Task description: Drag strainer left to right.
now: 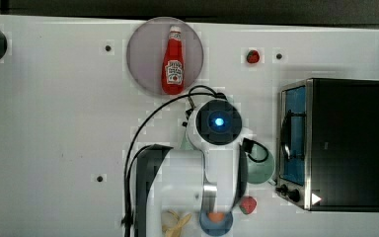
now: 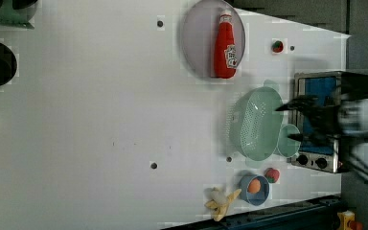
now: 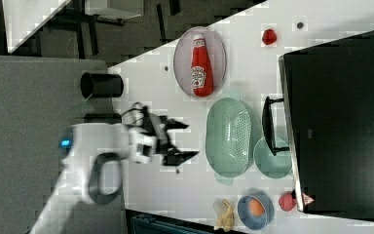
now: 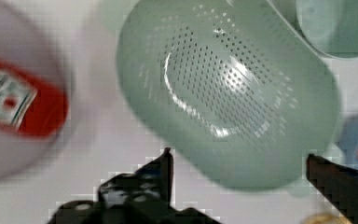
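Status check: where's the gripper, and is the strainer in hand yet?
Gripper open, above the table, holding nothing. Strainer not gripped, flat on table. Green bowl touches its far side, toaster oven just beyond.

Bright, even light washes the white surface (image 1: 54, 123) nearly featureless. Soft shadows fall beside the strainer (image 2: 256, 124). Glare streaks its perforated floor in the wrist view, where the ketchup bottle (image 4: 14, 102) smears with blur.
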